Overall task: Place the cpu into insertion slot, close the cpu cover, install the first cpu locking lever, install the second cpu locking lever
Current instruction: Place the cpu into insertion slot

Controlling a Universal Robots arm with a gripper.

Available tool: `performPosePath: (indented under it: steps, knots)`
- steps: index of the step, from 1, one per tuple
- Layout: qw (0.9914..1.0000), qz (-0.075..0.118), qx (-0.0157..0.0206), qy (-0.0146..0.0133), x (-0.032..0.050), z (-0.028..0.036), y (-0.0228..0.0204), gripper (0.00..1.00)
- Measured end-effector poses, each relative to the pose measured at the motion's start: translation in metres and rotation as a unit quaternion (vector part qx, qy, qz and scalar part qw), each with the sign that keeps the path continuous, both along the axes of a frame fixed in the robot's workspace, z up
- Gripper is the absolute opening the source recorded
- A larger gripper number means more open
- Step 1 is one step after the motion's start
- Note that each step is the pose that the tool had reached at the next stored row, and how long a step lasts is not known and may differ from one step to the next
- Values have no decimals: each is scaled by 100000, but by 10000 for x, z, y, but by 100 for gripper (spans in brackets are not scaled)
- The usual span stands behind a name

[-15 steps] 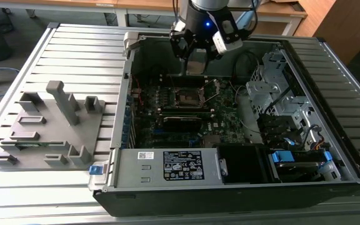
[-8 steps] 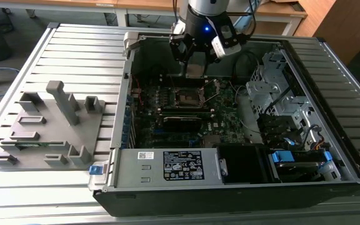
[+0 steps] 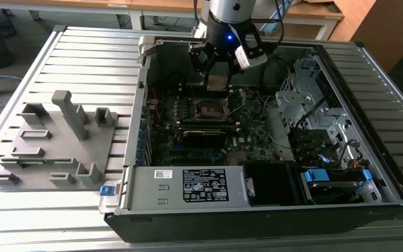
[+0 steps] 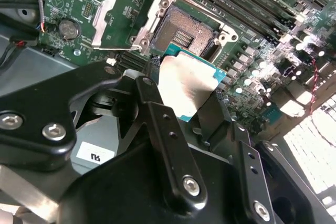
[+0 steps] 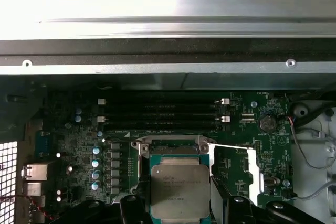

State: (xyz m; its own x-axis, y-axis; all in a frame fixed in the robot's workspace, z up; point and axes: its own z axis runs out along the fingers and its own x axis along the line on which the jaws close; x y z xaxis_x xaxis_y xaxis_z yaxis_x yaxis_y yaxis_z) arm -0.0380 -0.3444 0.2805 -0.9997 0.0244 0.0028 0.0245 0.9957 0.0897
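The gripper [image 3: 218,79] is clamped on the cpu [image 4: 186,82], its black fingers [image 4: 157,124] pressed against two opposite edges of the chip, whose grey metal top faces both wrist cameras. Just past the fingertips, lower down on the green motherboard [image 5: 73,145], lies the insertion slot [image 4: 184,32], its dark centre uncovered; the held chip hangs near it, not seated in it. Off to one side of the gripper the cpu cover [image 4: 123,17] is swung open, away from the socket. Beyond the socket from the gripper run long black memory sticks [image 5: 163,114], all inside the open computer case [image 3: 187,184]
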Motion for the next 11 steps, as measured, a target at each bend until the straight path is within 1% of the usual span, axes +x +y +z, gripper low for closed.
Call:
performPosePath:
  steps: [3, 5, 11]
  knots:
    - [100000, -6, -5, -8, -5, -44, 0, 54]
    - [100000, 0, 1, -16, -8, -59, 0, 54]
    - [100000, -1, -6, -13, -8, -61, 0, 54]
